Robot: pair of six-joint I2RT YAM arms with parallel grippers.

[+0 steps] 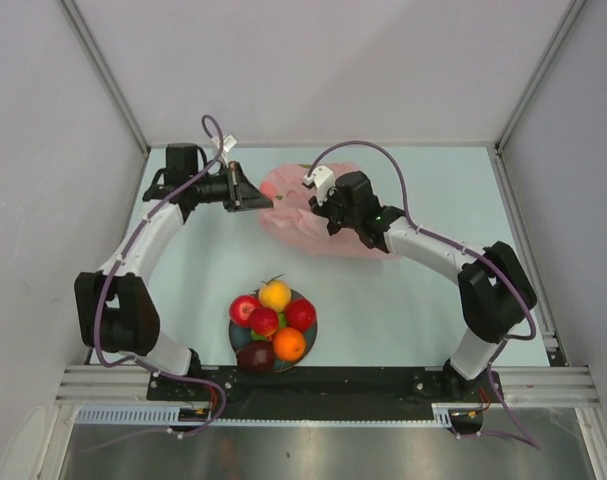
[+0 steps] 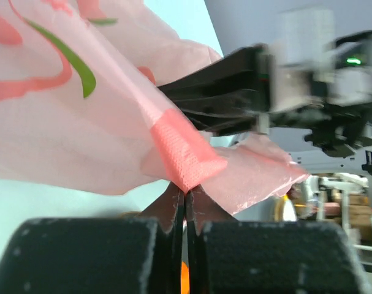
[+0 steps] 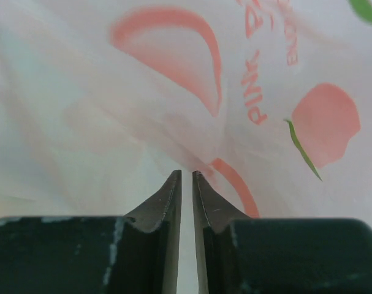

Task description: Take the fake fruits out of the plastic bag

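Pinching the plastic bag (image 1: 288, 212), left gripper (image 2: 186, 199); fake fruits (image 1: 273, 320) piled on plate (image 1: 314, 345).

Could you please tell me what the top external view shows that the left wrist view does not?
Only the top external view shows the plate heaped with fruits near the arm bases, and the left arm. Only the left wrist view shows, close up, the left jaws shut on a fold of the bag. Both show the bag and the right arm reaching it.
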